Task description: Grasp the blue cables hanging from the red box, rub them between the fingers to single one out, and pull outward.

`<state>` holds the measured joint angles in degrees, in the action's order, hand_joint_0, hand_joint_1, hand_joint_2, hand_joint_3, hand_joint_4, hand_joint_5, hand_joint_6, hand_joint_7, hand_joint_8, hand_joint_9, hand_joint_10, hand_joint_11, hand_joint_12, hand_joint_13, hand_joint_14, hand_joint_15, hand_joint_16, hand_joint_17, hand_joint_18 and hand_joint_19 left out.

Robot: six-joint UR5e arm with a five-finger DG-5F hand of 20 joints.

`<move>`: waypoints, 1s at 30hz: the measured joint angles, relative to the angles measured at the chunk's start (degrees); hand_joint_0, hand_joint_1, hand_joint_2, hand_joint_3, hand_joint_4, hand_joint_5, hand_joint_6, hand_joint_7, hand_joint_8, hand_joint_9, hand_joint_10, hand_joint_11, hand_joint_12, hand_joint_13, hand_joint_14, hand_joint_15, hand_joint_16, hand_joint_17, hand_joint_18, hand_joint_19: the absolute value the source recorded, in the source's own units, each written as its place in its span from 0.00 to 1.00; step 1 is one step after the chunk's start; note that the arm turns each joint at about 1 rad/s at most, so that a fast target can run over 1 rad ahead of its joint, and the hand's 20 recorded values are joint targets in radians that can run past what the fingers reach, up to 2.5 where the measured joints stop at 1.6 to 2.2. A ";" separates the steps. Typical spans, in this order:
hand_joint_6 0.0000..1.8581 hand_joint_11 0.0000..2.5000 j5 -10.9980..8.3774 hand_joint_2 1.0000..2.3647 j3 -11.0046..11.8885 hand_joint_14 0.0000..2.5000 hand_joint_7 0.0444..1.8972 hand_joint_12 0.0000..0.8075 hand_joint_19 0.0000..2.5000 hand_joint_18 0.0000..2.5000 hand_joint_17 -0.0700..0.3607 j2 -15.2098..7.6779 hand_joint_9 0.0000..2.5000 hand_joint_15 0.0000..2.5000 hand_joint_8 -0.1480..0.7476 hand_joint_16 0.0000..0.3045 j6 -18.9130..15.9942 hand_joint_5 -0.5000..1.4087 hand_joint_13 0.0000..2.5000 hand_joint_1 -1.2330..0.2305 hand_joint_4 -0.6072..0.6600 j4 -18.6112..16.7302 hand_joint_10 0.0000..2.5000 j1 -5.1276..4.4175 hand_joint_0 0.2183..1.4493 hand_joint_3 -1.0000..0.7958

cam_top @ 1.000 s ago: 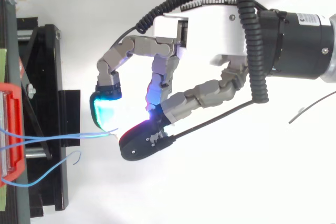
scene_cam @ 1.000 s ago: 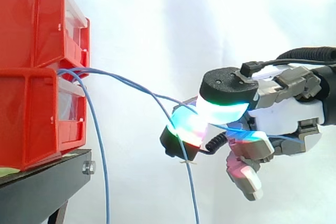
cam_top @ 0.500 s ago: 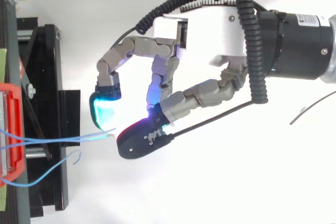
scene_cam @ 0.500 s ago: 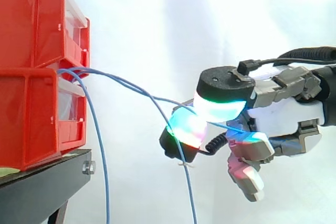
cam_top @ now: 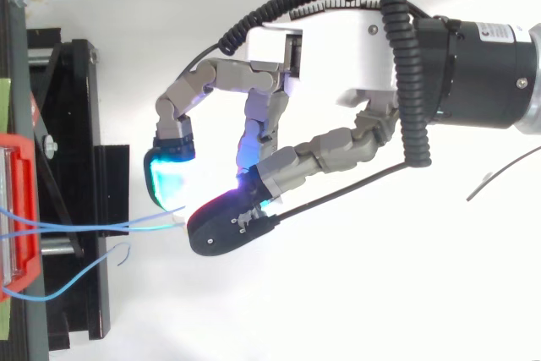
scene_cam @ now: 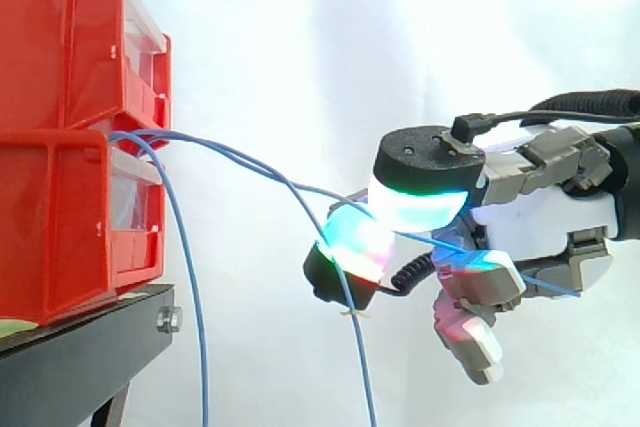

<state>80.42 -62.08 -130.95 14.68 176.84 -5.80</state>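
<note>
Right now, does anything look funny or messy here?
Nothing is broken. The robot hand pinches one cable, but two others hang loose from the red bins, outside its grip.

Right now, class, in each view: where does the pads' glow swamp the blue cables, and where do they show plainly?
Side view: the blue cables read plainly against the white curtain, but blend into the cyan glow where the hand pinches one. Top view: glare at the pads bleaches the cable ends; they show over the black stand.
</note>
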 measured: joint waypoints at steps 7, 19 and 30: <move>0.45 0.32 0.00 0.01 0.01 0.01 0.59 0.53 0.23 0.45 0.47 0.00 0.60 0.23 0.54 0.19 0.01 0.23 0.52 0.35 0.44 0.00 0.01 0.00 0.31 0.46; 0.44 0.30 -0.09 0.01 -0.01 0.01 0.60 0.56 0.22 0.47 0.49 0.02 0.61 0.22 0.54 0.21 0.06 0.25 0.54 0.30 0.41 0.00 0.01 0.00 0.30 0.52; 0.44 0.30 -0.21 0.01 -0.04 0.01 0.61 0.57 0.22 0.46 0.49 0.00 0.59 0.22 0.53 0.20 0.13 0.25 0.51 0.29 0.40 0.38 0.01 0.00 0.30 0.53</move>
<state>80.21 -62.12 -130.95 14.81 177.21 -5.80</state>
